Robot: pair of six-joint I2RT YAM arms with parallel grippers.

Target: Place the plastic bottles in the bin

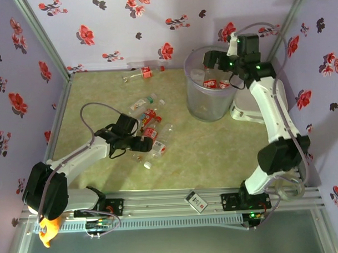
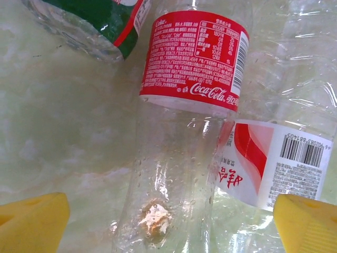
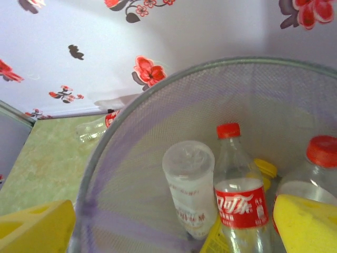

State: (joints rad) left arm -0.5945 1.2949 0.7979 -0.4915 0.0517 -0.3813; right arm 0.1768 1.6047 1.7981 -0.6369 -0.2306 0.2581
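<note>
Top view: matte, pale green marbled tabletop (image 1: 225, 152). It is boxed in by lilac walls (image 1: 99, 29) printed with red and black flowers, with metal frame posts at the corners. An aluminium rail (image 1: 161, 207) runs along the near edge. At far right of centre stands the bin (image 1: 197, 103), a round translucent grey bucket tapering downward, with bottles inside. A white rounded lid-like object (image 1: 247, 110) sits just beside it on the right. Loose plastic bottles (image 1: 152, 124) cluster mid-table, clear and crumpled with red labels. A lone bottle (image 1: 138, 73) lies by the back wall. The left gripper (image 1: 147, 143) is low over the cluster and the right gripper (image 1: 214, 64) is above the bin's mouth.

Left wrist: the yellow fingertips (image 2: 31, 221) are spread wide and grip nothing. A clear Coca-Cola bottle (image 2: 179, 158) with a red label and droplets inside lies between them, clear of both. A green-labelled bottle (image 2: 100, 21) is at upper left. A crushed barcode-label bottle (image 2: 274, 163) lies against the Coca-Cola bottle's right side.

Right wrist: the yellow fingers (image 3: 37, 226) are wide apart and empty over the bin mouth. The bin wall has a fine mesh texture. Inside are an upright red-capped cola bottle (image 3: 238, 205), an upturned clear bottle (image 3: 188, 179) and a yellow cap (image 3: 266, 168).
</note>
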